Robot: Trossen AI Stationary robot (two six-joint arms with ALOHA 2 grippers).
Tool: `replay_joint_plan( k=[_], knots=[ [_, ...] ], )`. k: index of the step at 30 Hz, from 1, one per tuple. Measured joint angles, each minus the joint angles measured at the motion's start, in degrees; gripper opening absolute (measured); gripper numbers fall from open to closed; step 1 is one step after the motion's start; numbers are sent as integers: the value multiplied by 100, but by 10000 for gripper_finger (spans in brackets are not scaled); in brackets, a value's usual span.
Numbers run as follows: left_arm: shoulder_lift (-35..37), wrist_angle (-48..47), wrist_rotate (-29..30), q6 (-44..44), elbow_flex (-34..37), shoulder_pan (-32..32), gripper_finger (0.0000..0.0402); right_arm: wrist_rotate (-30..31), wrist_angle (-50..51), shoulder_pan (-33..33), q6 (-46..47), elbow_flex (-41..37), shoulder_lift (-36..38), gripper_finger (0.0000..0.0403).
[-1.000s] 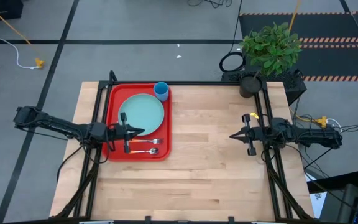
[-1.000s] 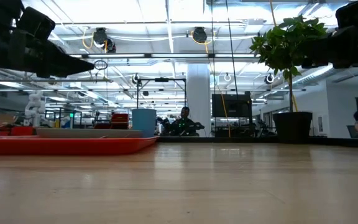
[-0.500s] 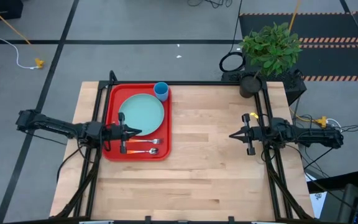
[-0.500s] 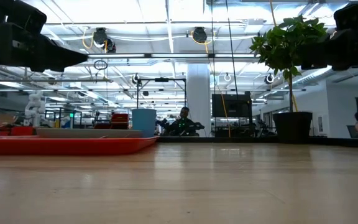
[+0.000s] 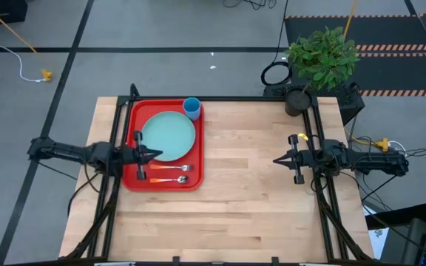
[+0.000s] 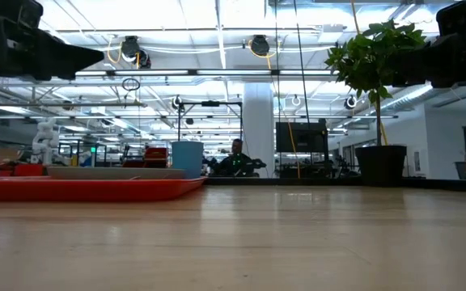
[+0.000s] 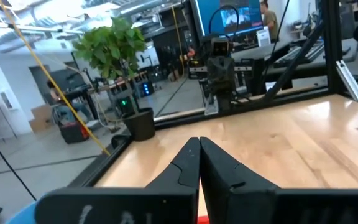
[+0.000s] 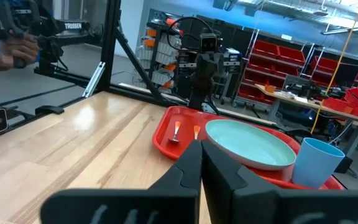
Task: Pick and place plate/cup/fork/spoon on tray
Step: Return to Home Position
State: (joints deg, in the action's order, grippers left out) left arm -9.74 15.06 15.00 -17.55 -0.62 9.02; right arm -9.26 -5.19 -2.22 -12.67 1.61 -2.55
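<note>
Tray [image 5: 197,182] — plate [image 5: 168,135], cup [image 5: 191,108], fork [image 5: 170,168], spoon [image 5: 173,179] aboard. Left gripper [image 5: 146,155]: fingers pinched together, empty, over tray's left rim — advise rising clear of cutlery when homing. Right gripper [image 5: 280,160]: closed, empty, parked right.

The worktop [image 5: 257,185] is being lit brightly from above by ceiling lights [image 6: 217,24]; only faint shadows are being cast. Against them, the left pincer [image 6: 95,55] is being shown as a dark silhouette.
</note>
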Motion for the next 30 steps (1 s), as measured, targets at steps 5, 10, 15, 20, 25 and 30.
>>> replay_joint_plan(
  k=[5, 10, 15, 20, 25, 30],
  knots=[
    [750, -690, 2, 5, 0, 0, 7, 4, -10, 0, -2, 0, 0, 0],
    [959, -1011, 4, 29, 4, 0, 7, 13, -15, 0, -2, 0, 0, 0],
    [960, -1192, 3, 233, 0, 0, 6, 20, -17, 0, -2, 0, 2, 0],
    [920, -1209, -23, 265, -2, -4, 9, 20, -22, 0, -2, 0, 2, 0],
    [918, -1219, -10, 212, -2, -4, 15, 20, -20, 0, -2, 0, 2, 0],
    [919, -1226, -4, 134, -2, -69, 4, 20, -20, 0, -2, 0, 2, 0]
  ],
)
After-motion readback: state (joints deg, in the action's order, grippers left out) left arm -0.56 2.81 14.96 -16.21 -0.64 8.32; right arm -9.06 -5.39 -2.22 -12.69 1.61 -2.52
